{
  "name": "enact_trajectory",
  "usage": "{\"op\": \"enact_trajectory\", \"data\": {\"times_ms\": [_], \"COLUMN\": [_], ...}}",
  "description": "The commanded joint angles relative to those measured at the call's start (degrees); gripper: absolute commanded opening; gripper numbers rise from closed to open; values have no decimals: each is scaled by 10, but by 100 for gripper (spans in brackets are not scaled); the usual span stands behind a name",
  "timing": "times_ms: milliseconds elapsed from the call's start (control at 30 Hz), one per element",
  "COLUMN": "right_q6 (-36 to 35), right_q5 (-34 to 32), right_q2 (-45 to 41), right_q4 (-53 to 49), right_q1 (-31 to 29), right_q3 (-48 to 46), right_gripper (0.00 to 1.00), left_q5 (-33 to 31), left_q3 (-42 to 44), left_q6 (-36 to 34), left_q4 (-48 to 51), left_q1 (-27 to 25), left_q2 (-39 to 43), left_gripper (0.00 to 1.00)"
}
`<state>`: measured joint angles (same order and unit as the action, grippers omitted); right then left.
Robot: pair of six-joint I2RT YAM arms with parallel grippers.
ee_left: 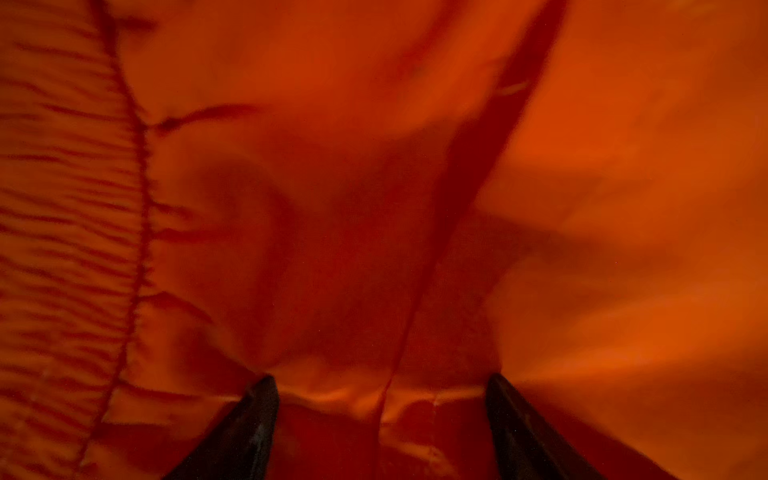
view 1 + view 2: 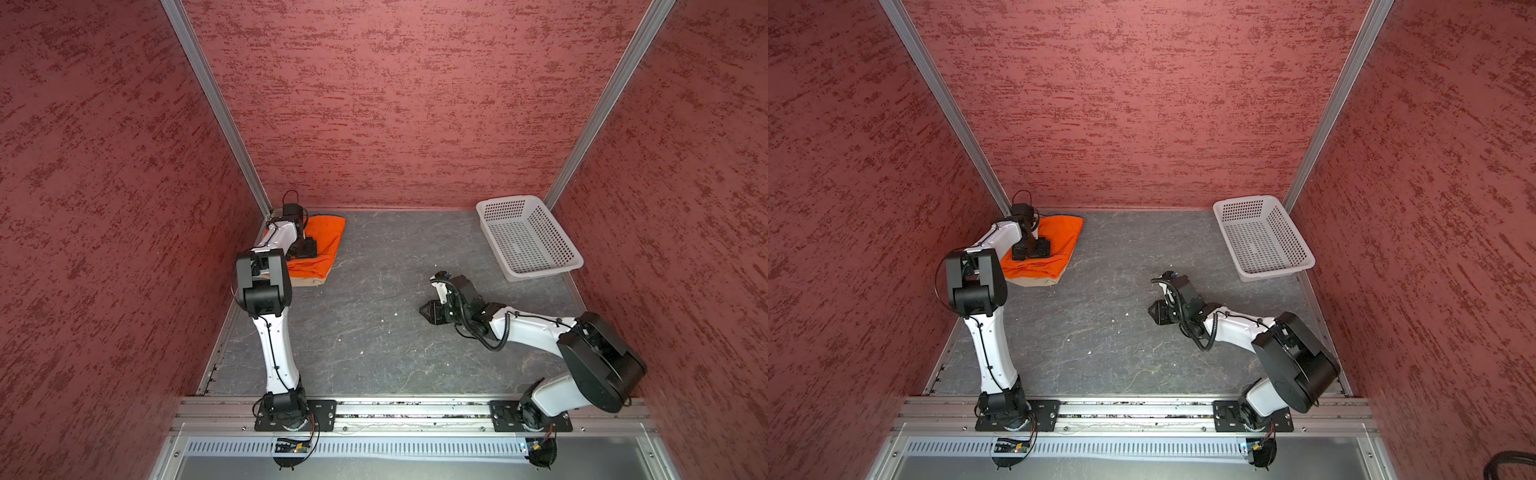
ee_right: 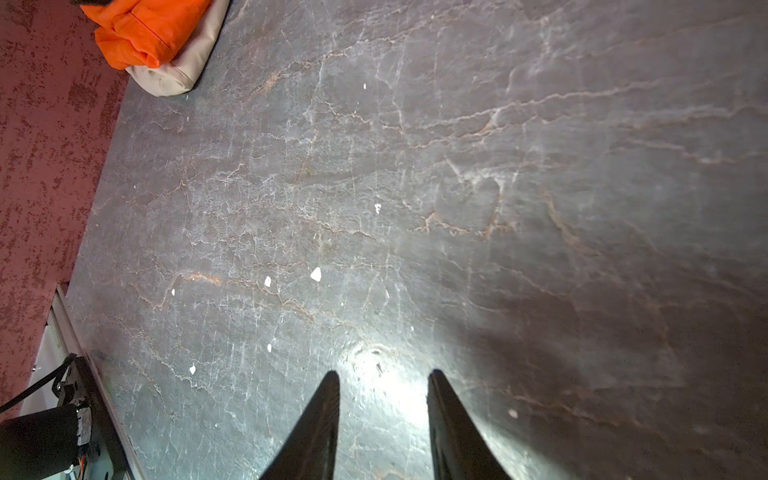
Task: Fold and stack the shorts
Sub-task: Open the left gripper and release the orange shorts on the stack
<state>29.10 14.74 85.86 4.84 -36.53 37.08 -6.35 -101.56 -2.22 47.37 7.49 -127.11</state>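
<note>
**Shorts stacked in the far left corner, left gripper spread over them**

Orange shorts (image 2: 328,245) lie folded on top of the beige shorts (image 2: 309,281), whose tan edge peeks out along the near side in both top views; the pile sits in the far left corner of the table (image 2: 374,332), close to the left wall (image 2: 124,208) and back wall (image 2: 395,124), probably to keep the middle free. The left gripper (image 1: 381,377) is right on the orange cloth, jaws wide apart and pinching nothing, which reads as a release or a pat-down; the stack looks nearly finished. The right gripper (image 3: 384,372) hovers low over bare table, well apart from the pile, jaws parted and empty, likely parked out of the way; the white basket (image 2: 555,239) stands in the far right corner. Open room lies toward the centre; the walls hem the pile on two sides.
</note>
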Motion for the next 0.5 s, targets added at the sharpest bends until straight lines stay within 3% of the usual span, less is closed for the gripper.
{"op": "enact_trajectory", "data": {"times_ms": [0, 167, 300, 333, 367, 400, 467], "right_q6": [-3, -33, -87, -100, -110, -116, -127], "right_q5": [-16, -29, -60, -72, -89, -101, -107], "right_q2": [-16, -51, -85, -92, -102, -110, -126], "right_q4": [7, -16, -50, -55, -60, -62, -60], "right_q1": [4, 22, 62, 76, 93, 117, 166], "right_q3": [17, 40, 65, 69, 73, 75, 75], "right_gripper": [38, 42, 47, 54, 69, 98, 99], "left_q5": [21, 31, 45, 50, 46, 36, 37], "left_q3": [-2, 45, 177, 219, 269, 327, 419], "left_q6": [27, 35, 51, 52, 57, 65, 81], "left_q4": [-13, -48, -161, -200, -244, -291, -364], "left_q1": [1, -22, -65, -76, -88, -97, -105], "left_q2": [42, 174, 335, 376, 422, 463, 529], "left_gripper": [83, 86, 90, 92, 95, 100, 100]}}
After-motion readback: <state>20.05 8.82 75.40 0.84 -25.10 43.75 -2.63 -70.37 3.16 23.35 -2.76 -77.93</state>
